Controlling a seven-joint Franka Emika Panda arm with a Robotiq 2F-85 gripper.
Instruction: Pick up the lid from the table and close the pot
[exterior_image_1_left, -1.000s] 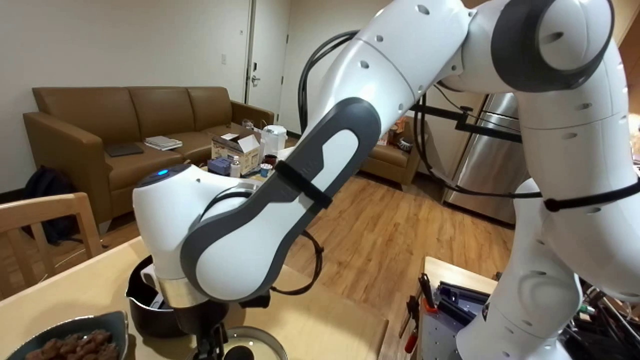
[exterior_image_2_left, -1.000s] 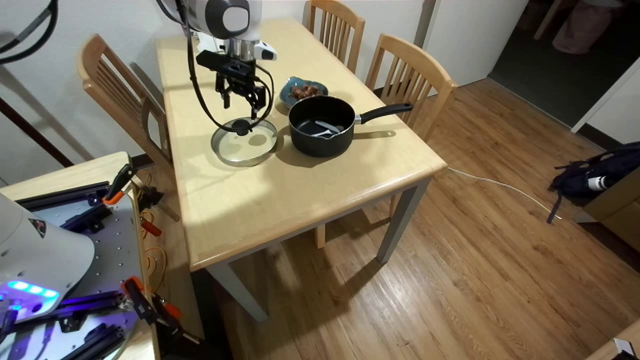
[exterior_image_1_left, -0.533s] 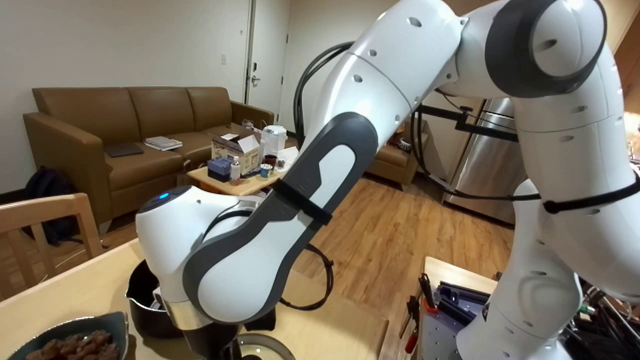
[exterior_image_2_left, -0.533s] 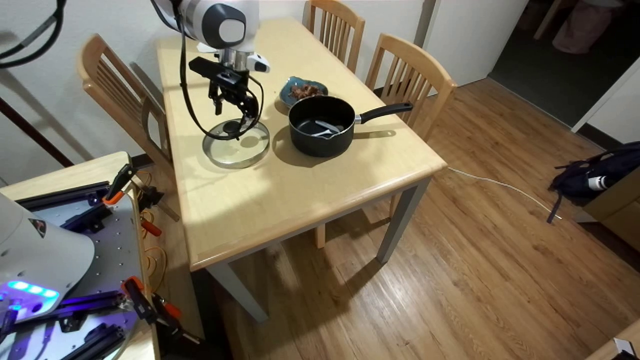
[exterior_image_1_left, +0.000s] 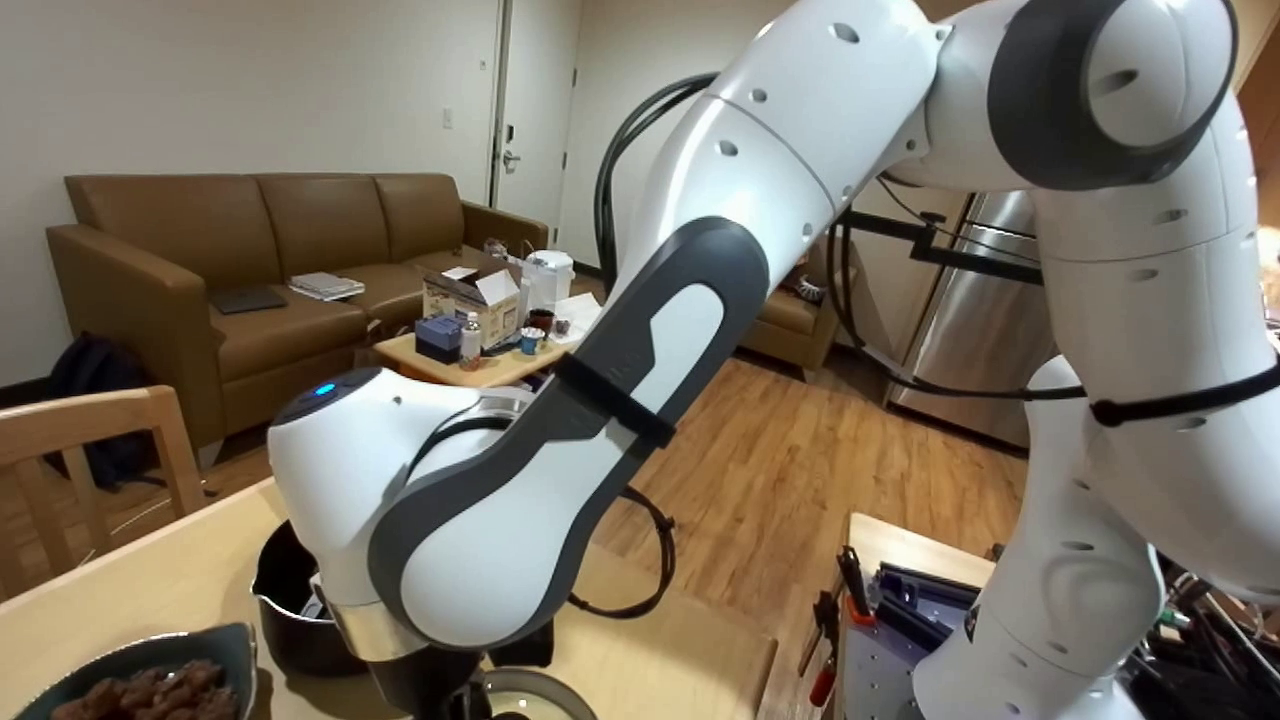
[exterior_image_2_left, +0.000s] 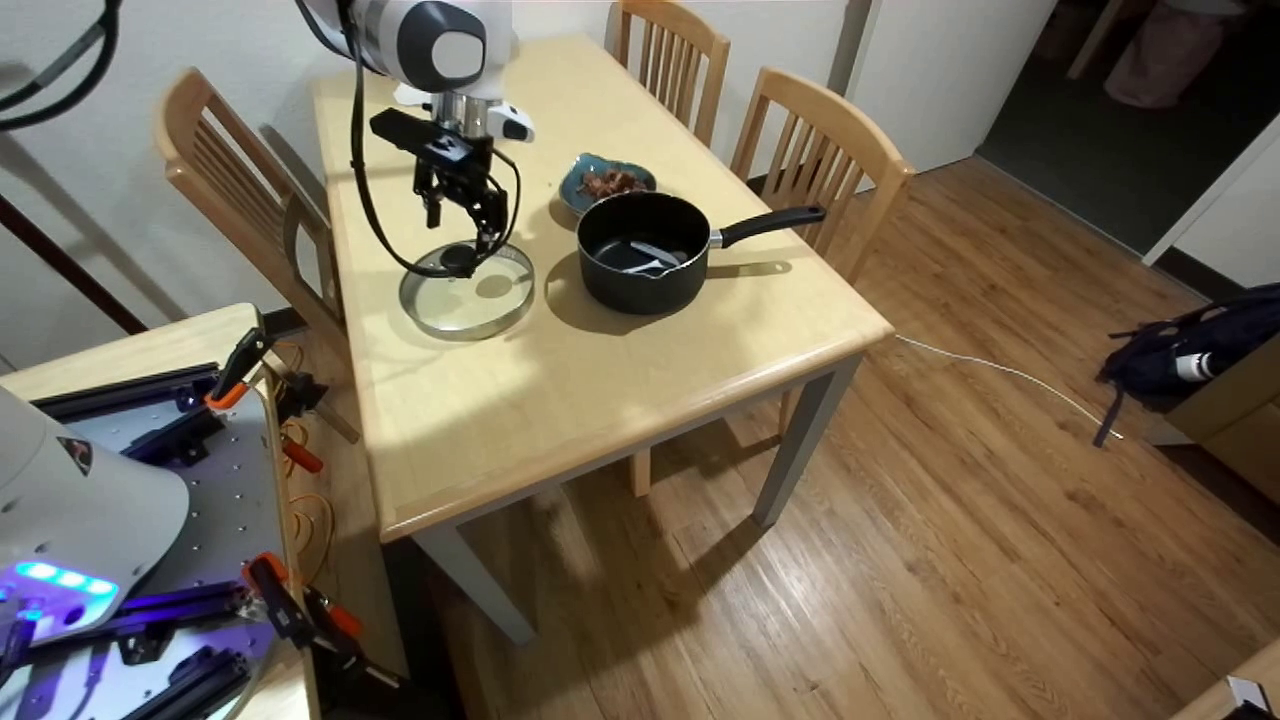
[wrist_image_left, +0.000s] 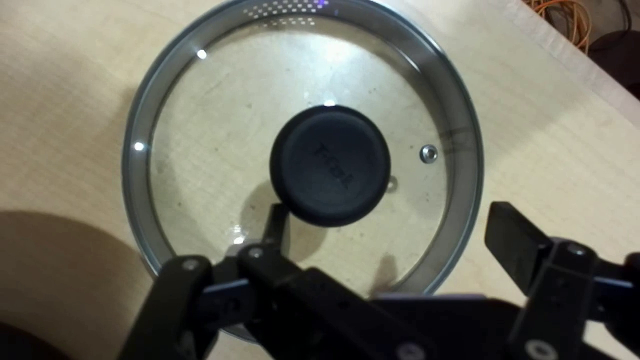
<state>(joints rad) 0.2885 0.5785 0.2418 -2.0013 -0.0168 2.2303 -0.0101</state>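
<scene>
The clear glass lid (exterior_image_2_left: 460, 312) lies on the pale wooden table (exterior_image_2_left: 560, 420), left of the black pot (exterior_image_2_left: 640, 288) in an exterior view. My gripper (exterior_image_2_left: 462, 226) is above the lid with its jaws wide apart. In the wrist view the gripper (wrist_image_left: 392, 225) is open and holds nothing. Its left fingertip (wrist_image_left: 278, 220) meets the edge of the dark knob (wrist_image_left: 330, 165) in the picture; whether they touch I cannot tell. The right finger (wrist_image_left: 517, 245) is beyond the lid's rim. The pot stands uncovered with pale utensils inside. Another exterior view cuts off the lid (exterior_image_1_left: 545, 688) and fingers at the bottom.
A teal dish (exterior_image_2_left: 571, 192) of brown food sits behind the pot, whose long handle (exterior_image_2_left: 775, 224) points right. Wooden chairs (exterior_image_2_left: 820, 130) flank the table. A cable loop (exterior_image_2_left: 365, 215) hangs by the wrist. The robot's own stand (exterior_image_2_left: 230, 480) is off the table's left side.
In an exterior view the lid has slid left, away from the pot. My gripper has come lower and left with it, staying open. Pot and dish have not moved.
</scene>
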